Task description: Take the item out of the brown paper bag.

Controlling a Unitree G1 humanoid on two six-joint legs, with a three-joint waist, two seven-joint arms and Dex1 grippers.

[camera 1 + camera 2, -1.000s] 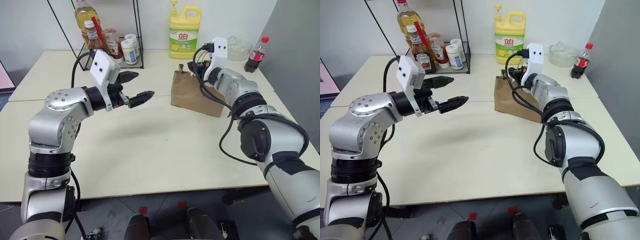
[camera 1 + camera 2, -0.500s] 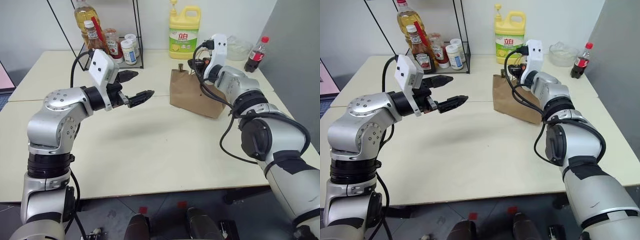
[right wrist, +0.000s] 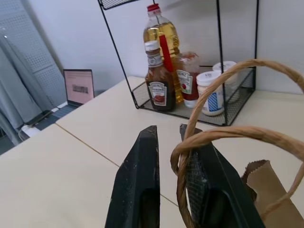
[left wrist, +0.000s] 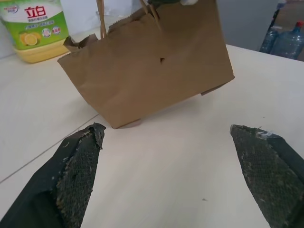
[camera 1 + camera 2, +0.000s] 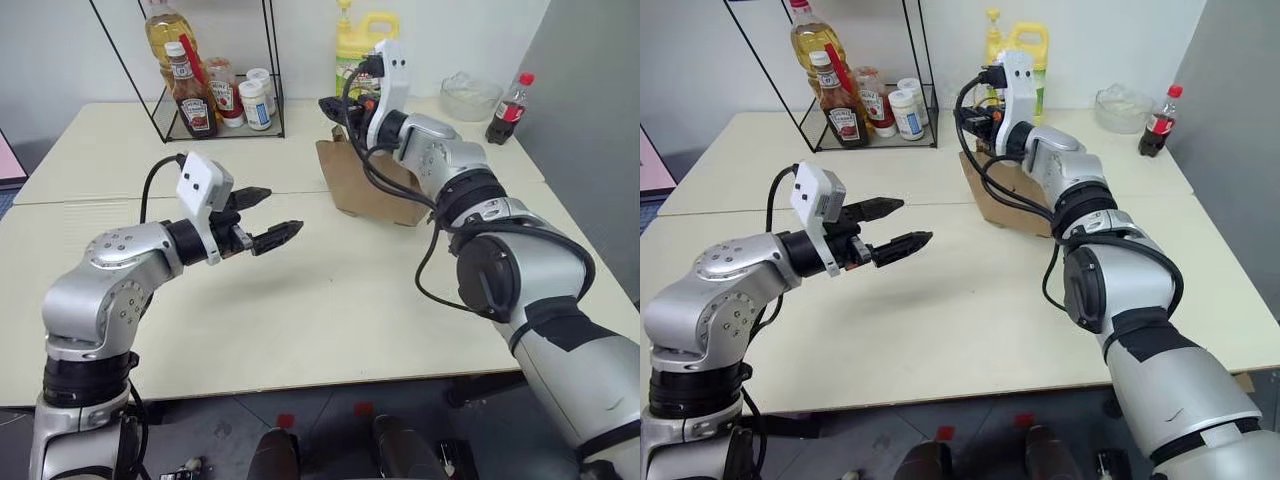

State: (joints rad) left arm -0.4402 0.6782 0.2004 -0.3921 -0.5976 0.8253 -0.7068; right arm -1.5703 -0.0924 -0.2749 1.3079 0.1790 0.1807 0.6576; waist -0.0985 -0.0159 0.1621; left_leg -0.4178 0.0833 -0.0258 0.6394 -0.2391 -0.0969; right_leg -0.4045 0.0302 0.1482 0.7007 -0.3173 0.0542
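I have the right gripper nearly closed by the brown paper bag's handles, seemingly hooking a loop; the bag tips on the desk. The left gripper hangs open. The item stays hidden, presumably inside; a slipped loop drops everything.

Lab: tables with items, condiment rack

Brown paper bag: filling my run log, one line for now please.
brown paper bag: tilted, lifted by handles | right tool: nearly closed, handles looped | left tool: open, apart
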